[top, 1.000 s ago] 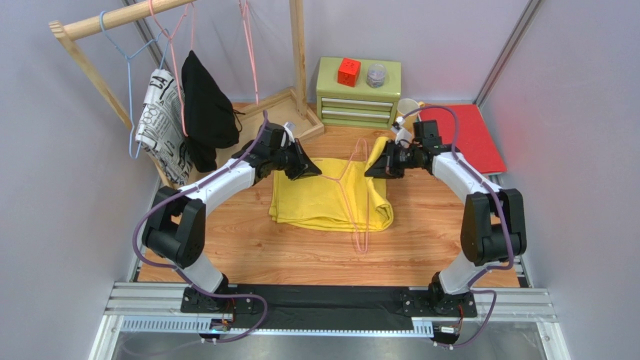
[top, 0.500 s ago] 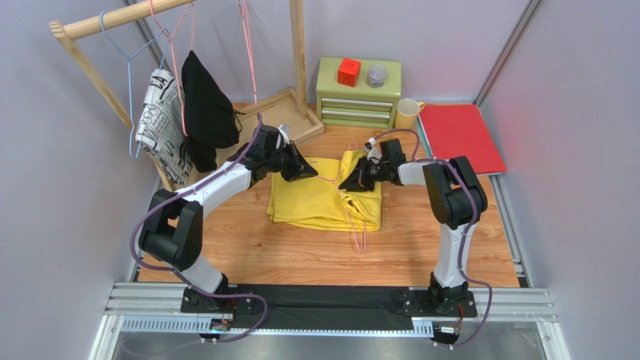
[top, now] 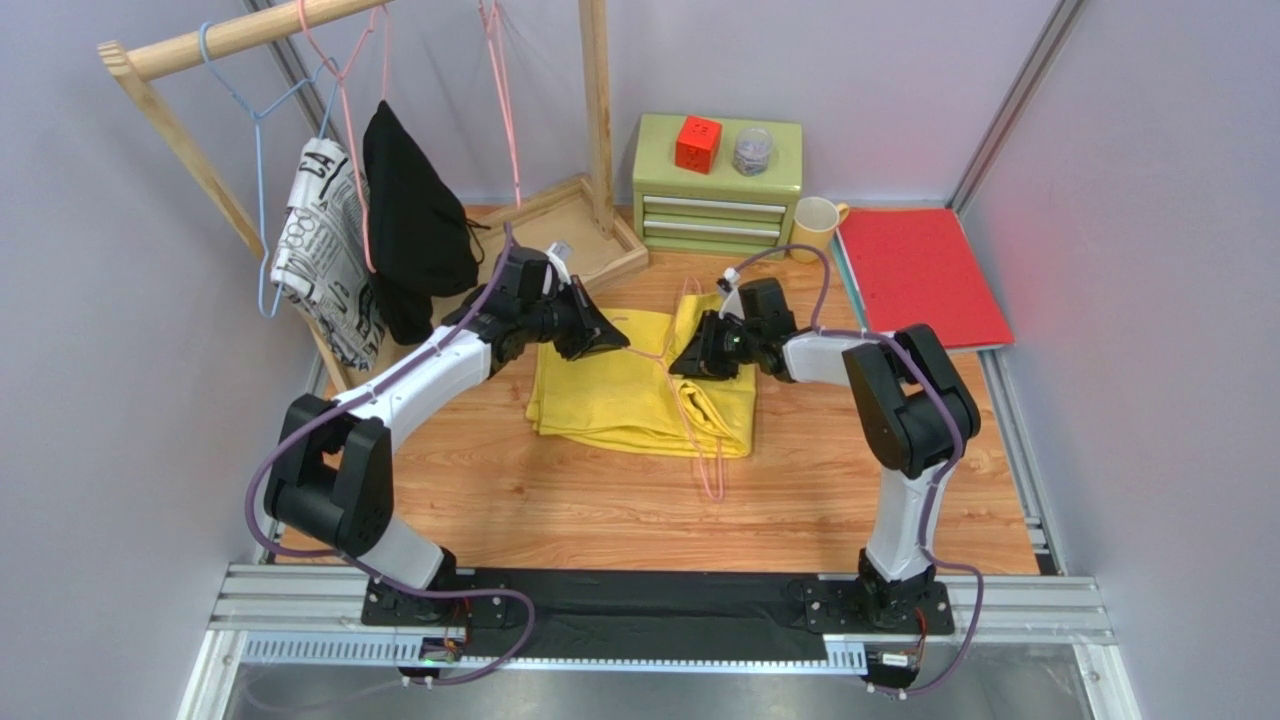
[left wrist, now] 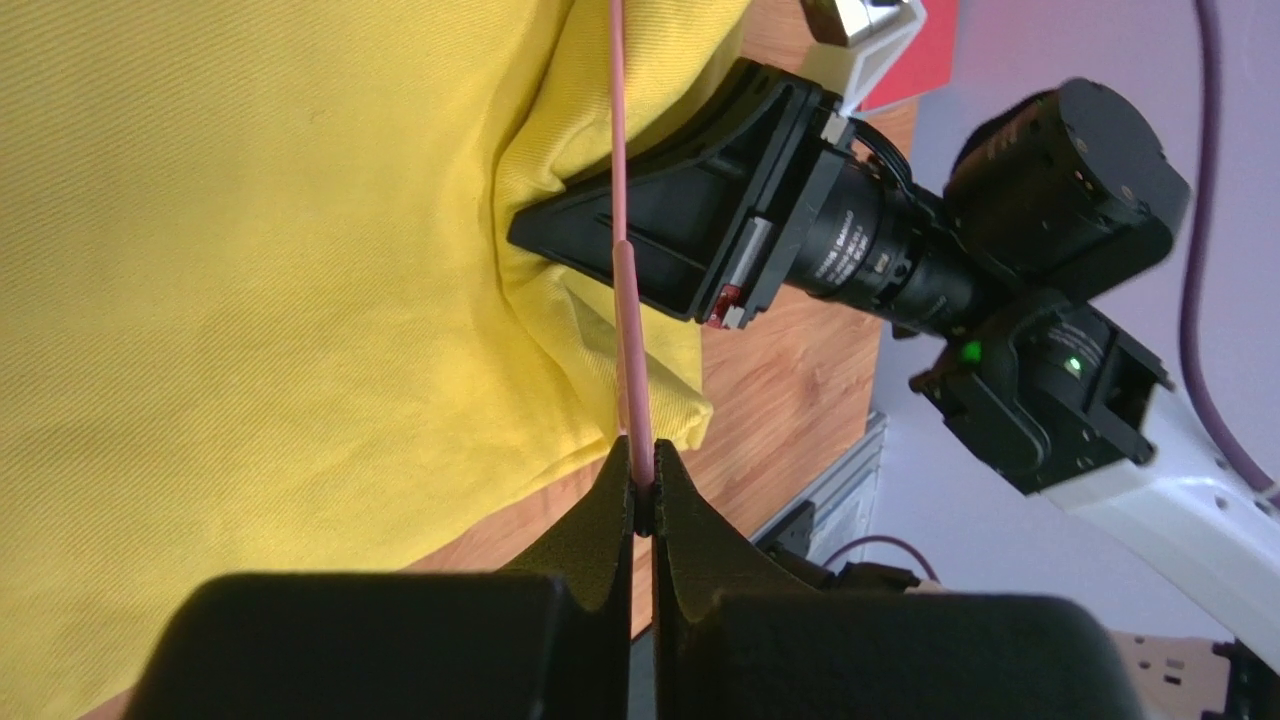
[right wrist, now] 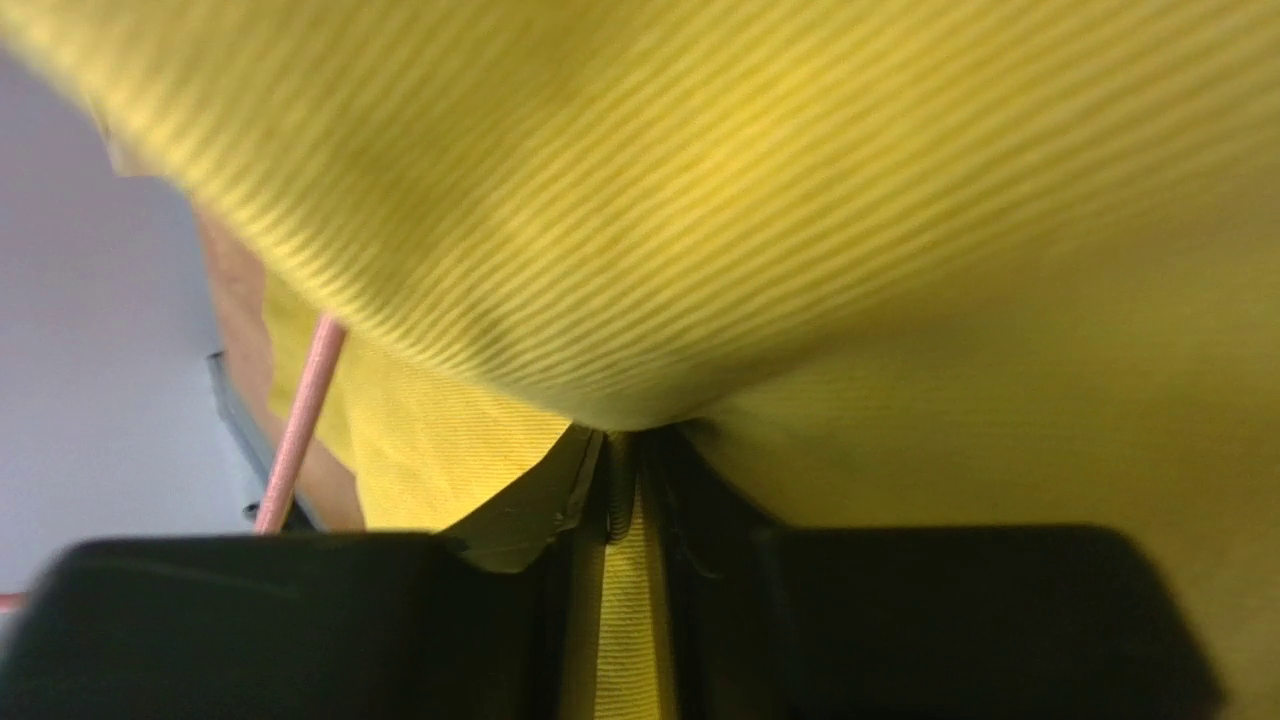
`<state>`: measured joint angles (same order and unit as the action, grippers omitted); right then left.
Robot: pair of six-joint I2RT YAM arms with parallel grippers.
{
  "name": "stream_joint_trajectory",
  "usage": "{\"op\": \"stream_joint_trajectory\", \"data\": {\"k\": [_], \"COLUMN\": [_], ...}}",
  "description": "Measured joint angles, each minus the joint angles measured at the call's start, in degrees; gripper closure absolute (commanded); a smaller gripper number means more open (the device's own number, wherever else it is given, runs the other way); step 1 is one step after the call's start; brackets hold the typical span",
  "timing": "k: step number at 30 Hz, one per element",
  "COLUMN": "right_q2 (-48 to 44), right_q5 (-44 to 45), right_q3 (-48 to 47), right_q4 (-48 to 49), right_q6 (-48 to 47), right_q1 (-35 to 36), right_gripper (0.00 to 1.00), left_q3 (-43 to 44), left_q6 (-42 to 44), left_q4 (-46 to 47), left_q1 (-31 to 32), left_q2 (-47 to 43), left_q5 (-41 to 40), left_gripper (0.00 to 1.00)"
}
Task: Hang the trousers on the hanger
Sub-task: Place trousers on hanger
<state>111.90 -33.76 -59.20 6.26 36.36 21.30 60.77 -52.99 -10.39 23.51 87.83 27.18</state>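
**A:** Start at the left claw (left wrist: 642,503).

**B:** It is pinched fully closed on the pink wire of the hanger (left wrist: 622,285). The right claw (right wrist: 624,488) is all but closed, with a fold of the trousers (top: 609,398) in the narrow slot between its jaws.

**A:** What has changed?

**B:** A second ago the right claw sat further right in the frame. It has carried the yellow edge leftward across the wire, so the cloth looks narrower and doubled. I judge the drape nearly made.

**A:** Do the views differ?

**B:** The top view shows the trousers lying mid-frame on the worktop (top: 842,480), with the wire running past their lower edge. Only the wrist views show what each claw holds.
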Motion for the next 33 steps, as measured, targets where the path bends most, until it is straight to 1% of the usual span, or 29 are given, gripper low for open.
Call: {"op": "stream_joint_trajectory", "data": {"k": [1,4,6,9,12,15,17,18,19,21,22,25,28,30,32,33], "right_q2": [-0.85,-3.04,-4.39,-8.11,-13.68,-16.83,-17.38,-17.40,-17.20,-15.61,-14.29,-8.11,-1.31,3.67,6.71,7.15], "right_q5": [2.67,9.60,12.33,12.98,11.41,8.83,7.39,6.78,6.49,6.12,6.03,6.25,6.78,7.26,7.78,7.74], "right_q3": [-0.07,-1.42,-1.66,-1.49,-1.92,-4.79,-6.82,-7.85,-8.79,-10.82,-11.93,-15.41,-17.75,-19.32,-19.67,-19.67], "right_q4": [-0.72,-4.52,-6.47,-10.73,-15.45,-19.45,-20.57,-20.76,-20.85,-21.00,-20.76,-19.08,-17.66,-16.55,-15.13,-14.58], "right_q6": [-1.03,-4.61,-7.13,-11.58,-16.57,-20.55,-22.47,-23.43,-24.22,-24.90,-24.90,-24.68,-23.47,-21.68,-19.89,-19.19], "right_q1": [1.01,3.93,5.09,5.01,3.19,0.92,-0.42,-1.07,-1.57,-2.08,-2.12,-1.81,-1.42,-1.03,-0.61,-0.52], "right_gripper": [0.69,0.68,0.68,0.69,0.68,0.72,0.78,0.84,0.87,0.94,0.95,0.98,0.99,0.96,0.93,0.84], "left_q3": [0.04,0.22,0.44,0.48,0.48,0.48,0.48,0.48,0.55,0.72,0.87,1.38,1.57,1.57,1.57,1.57], "left_q6": [0.04,0.28,0.50,0.63,0.63,0.57,0.55,0.55,0.55,0.55,0.55,0.57,0.63,0.63,0.63,0.63], "left_q4": [-0.26,-1.18,-1.77,-2.01,-2.01,-1.90,-1.75,-1.75,-1.77,-1.77,-1.77,-1.77,-1.75,-1.81,-1.79,-1.79], "left_q1": [-0.02,-0.02,-0.02,-0.02,-0.02,-0.02,-0.02,-0.02,-0.02,-0.02,-0.02,-0.02,-0.02,-0.04,-0.04,-0.04], "left_q2": [0.00,0.00,0.00,0.00,0.00,0.00,0.00,0.00,0.00,0.00,0.00,0.00,0.00,0.00,0.00,0.00], "left_q5": [-0.20,-0.74,-0.81,-0.72,-0.57,-0.39,-0.24,-0.22,-0.17,-0.02,0.00,0.17,0.63,0.81,0.83,0.85], "left_gripper": [1.00,1.00,1.00,1.00,1.00,1.00,1.00,1.00,1.00,1.00,1.00,1.00,1.00,1.00,1.00,1.00]}}
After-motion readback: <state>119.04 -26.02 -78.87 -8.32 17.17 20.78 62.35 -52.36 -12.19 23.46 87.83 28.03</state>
